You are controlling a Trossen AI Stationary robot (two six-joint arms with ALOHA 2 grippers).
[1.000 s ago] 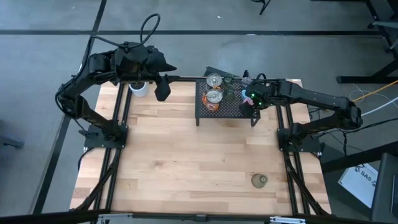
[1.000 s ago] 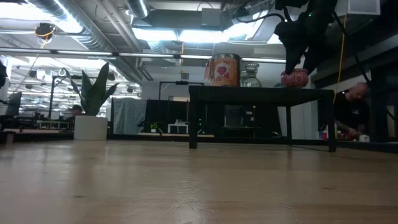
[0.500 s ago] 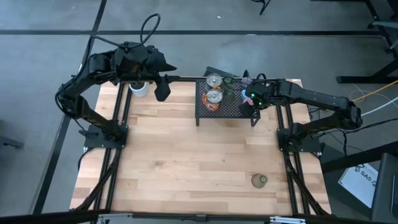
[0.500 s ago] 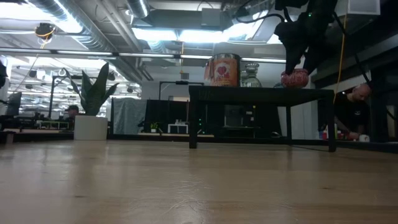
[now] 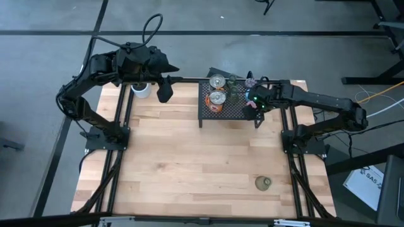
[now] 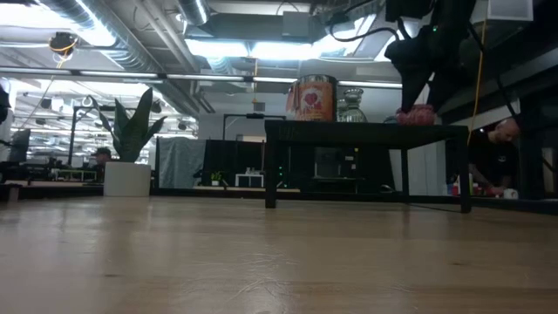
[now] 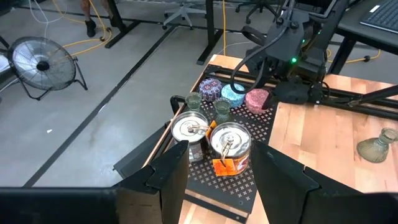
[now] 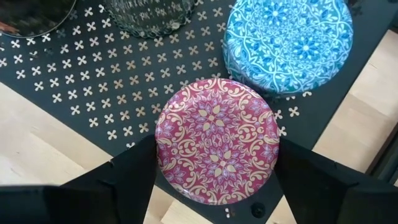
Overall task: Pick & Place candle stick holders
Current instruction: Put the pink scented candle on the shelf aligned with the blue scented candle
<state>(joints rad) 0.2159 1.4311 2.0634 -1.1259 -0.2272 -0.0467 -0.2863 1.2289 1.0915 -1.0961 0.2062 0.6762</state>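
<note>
A black mesh rack [image 5: 230, 108] stands at the table's far edge. On it are two silvery holders [image 7: 229, 140], small green glass ones [image 7: 222, 109], a purple-speckled one [image 7: 210, 88], a blue one [image 8: 287, 38] and a pink one [image 8: 214, 140]. My right gripper [image 8: 214, 152] points steeply down over the rack's right end, shut on the pink holder. An olive-green holder [image 5: 263, 183] stands alone on the table's near right. My left gripper [image 5: 165, 92] hangs open, high at the far left, with nothing between its fingers. My right gripper pinches the pink holder by its round side wall [image 8: 161, 134], one finger [image 8: 124, 174] on each side. The fingers come from above, pointing steeply down. The holder sits upright, top up, its bottom [image 6: 417, 119] down at the rack's top beside the blue holder.
A white pot with a green plant [image 5: 141, 89] stands at the table's far left corner, under the left arm. Bare wooden tabletop [image 5: 202, 164] fills the middle and near side. A person [image 6: 495, 153] sits in the room beyond the table.
My right gripper has sunk a little with the pink holder. The holder hung just above the rack before and is now down at the rack's top.
</note>
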